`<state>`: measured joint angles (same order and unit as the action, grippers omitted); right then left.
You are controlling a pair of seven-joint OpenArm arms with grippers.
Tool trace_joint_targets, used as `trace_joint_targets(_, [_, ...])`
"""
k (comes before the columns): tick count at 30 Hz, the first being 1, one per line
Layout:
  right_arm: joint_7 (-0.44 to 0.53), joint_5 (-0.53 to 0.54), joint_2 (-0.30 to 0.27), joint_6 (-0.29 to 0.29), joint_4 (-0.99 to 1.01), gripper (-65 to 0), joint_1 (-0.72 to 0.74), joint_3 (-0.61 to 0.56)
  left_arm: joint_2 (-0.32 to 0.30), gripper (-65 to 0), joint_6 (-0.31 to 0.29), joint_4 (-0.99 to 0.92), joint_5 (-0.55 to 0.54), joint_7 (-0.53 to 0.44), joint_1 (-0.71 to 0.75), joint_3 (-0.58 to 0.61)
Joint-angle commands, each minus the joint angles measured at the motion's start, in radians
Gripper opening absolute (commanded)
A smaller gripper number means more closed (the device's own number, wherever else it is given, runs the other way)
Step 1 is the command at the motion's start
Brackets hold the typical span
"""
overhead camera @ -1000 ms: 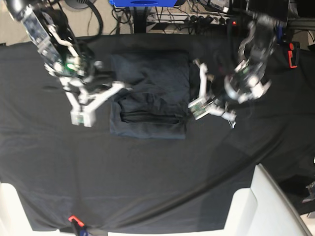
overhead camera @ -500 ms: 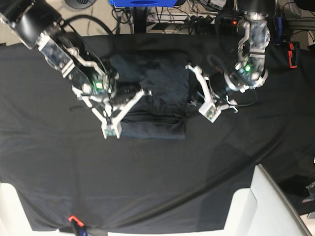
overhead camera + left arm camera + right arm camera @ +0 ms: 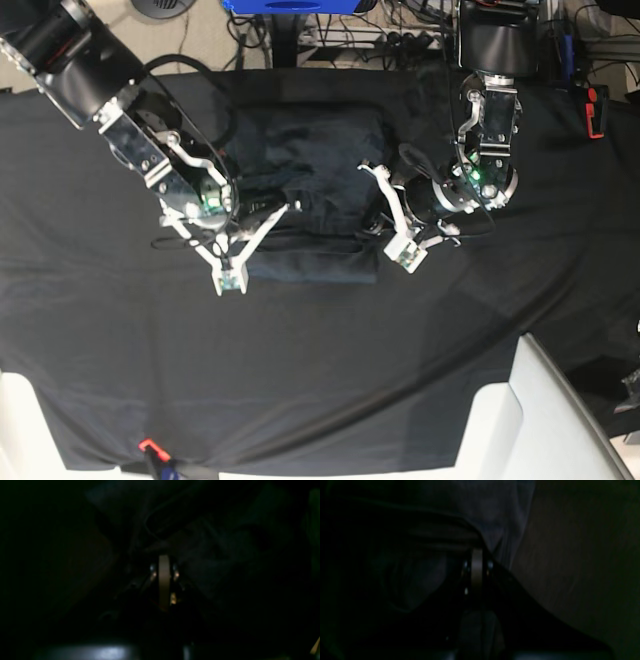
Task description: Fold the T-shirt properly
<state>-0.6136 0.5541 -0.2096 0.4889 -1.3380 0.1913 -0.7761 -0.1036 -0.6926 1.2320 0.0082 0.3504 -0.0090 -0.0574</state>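
closed at t-shirt [image 3: 310,160] edges | left claw [image 3: 385,212] | right claw [image 3: 262,212]

The T-shirt [image 3: 315,180] lies folded into a rough rectangle in the upper middle of the base view, flat on the desk [image 3: 320,360]. It is dark slate-grey, plain, with soft creases across its middle and a thicker doubled band along its lower edge.

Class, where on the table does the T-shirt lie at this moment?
In the base view the T-shirt lies folded at the table's upper middle, on the black cloth, between the right gripper and the left gripper.
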Motion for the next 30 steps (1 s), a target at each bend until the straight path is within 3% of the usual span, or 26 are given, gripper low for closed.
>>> trace_joint_targets(1, [0.027, -0.007, 0.000, 0.003, -0.001, -63.0, 0.027, 0.007, -0.003, -65.0, -0.006, -0.002, -0.012, -0.030, -0.012, -0.002])
trace_joint_targets(8, [0.048, -0.007, 0.000, 0.003, 0.061, -63.0, 0.072, 0.005, 0.015, -65.0, -0.006, -0.048, -0.012, -0.077, -0.033, -0.002])
trace_joint_targets(22, [0.119, -0.007, -0.004, 0.003, 0.186, -62.9, 0.116, 0.005, 0.037, -65.0, -0.006, -0.186, -0.011, -0.080, -0.185, 0.000])
trace_joint_targets(27, [0.119, -0.007, -0.009, 0.006, 0.183, -63.3, 0.142, 0.005, 0.063, -65.0, -0.006, -0.146, -0.020, -0.075, -0.216, -0.002])
trace_joint_targets(30, [0.113, -0.007, -0.049, 0.009, 0.116, -63.3, 0.136, 0.007, 0.064, -65.0, -0.006, -0.019, -0.021, -0.070, -0.199, -0.005])
